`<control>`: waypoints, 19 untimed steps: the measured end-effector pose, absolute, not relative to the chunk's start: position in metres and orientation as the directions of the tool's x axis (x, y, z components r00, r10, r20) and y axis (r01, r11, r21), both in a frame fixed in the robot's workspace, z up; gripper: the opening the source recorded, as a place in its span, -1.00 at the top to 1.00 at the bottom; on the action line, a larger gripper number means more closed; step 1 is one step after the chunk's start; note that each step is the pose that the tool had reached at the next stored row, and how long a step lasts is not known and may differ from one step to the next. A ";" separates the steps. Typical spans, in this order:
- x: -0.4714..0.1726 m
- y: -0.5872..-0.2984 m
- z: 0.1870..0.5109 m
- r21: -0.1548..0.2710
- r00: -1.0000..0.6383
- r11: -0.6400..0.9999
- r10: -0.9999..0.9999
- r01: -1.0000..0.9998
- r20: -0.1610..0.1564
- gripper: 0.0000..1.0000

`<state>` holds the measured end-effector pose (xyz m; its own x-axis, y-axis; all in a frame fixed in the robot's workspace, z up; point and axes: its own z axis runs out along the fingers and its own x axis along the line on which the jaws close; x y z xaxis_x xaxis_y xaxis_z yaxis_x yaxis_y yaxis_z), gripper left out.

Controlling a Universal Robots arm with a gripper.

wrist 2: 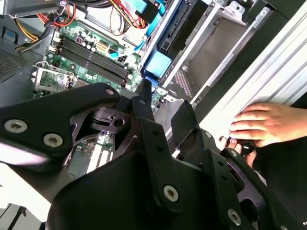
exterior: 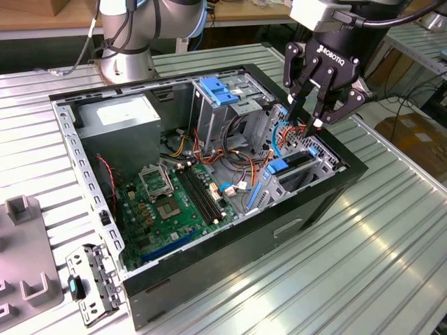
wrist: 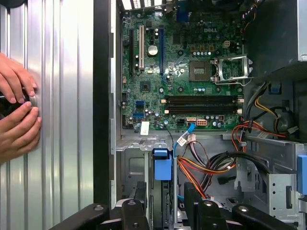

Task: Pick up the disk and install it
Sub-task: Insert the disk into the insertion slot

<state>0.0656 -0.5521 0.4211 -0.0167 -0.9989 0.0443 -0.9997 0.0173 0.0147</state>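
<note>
Judging by its seat, we reckon the install nearly done — the flat dark grey disk point(exterior: 292, 165) in its bright blue plastic carrier sits slotted inside the open black metal computer case point(exterior: 230, 257), our black hand point(exterior: 305, 120) just above it, released, empty.

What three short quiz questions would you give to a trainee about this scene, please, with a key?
1. True or false: the gripper hangs over the power supply.
2. Where is the disk? A: in the drive bay; B: on the motherboard; C: in the gripper.
3. In the first wrist view, what lies on the ribbed table beside the case?
Key: 1 false; 2 A; 3 a person's hands.
</note>
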 end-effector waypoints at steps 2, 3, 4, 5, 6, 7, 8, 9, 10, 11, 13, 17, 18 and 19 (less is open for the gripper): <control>0.066 -0.552 0.417 0.015 -0.017 0.017 -0.999 -1.000 0.044 0.11; 0.066 -0.552 0.414 0.015 -0.017 0.017 -0.999 -1.000 0.044 0.15; 0.066 -0.552 0.412 0.015 -0.017 0.017 -0.999 -1.000 0.044 0.27; 0.066 -0.552 0.410 0.015 -0.017 0.017 -0.999 -1.000 0.044 0.27; 0.066 -0.552 0.408 0.015 -0.017 0.017 -0.999 -1.000 0.044 0.40; 0.066 -0.552 0.404 0.015 -0.017 0.017 -0.999 -1.000 0.044 0.64; 0.066 -0.552 0.401 0.014 -0.017 0.017 -0.999 -1.000 0.044 0.76; 0.065 -0.552 0.399 0.011 -0.017 0.017 -0.999 -1.000 0.044 0.79; 0.065 -0.552 0.398 0.009 -0.016 0.016 -0.999 -1.000 0.044 0.79; 0.065 -0.552 0.396 0.008 -0.015 0.016 -0.999 -1.000 0.044 0.79; 0.064 -0.552 0.392 0.006 -0.014 0.014 -0.999 -1.000 0.044 0.79; 0.064 -0.552 0.384 0.006 -0.014 0.014 -0.999 -1.000 0.044 0.79; 0.064 -0.552 0.383 0.006 -0.014 0.014 -0.999 -1.000 0.044 0.79; 0.064 -0.552 0.383 0.006 -0.014 0.014 -0.999 -1.000 0.044 0.79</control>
<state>0.0643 -0.5521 0.3832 -0.0138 -0.9989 0.0445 -0.9999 0.0141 0.0063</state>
